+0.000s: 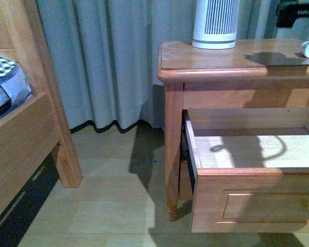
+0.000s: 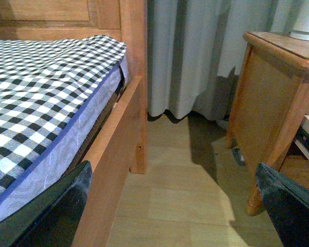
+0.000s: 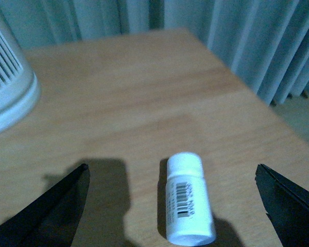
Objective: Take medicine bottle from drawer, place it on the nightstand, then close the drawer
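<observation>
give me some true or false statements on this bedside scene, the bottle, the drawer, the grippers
1. The medicine bottle lies on its side on the nightstand top. True.
2. The drawer is shut. False: it stands pulled out, its pale inside showing.
3. The right gripper is clamped on the bottle. False: it is open, its fingers clear of the bottle on either side.
4. A ribbed white cylinder stands upright on the nightstand. True.
5. The left gripper is open and holds nothing. True.
</observation>
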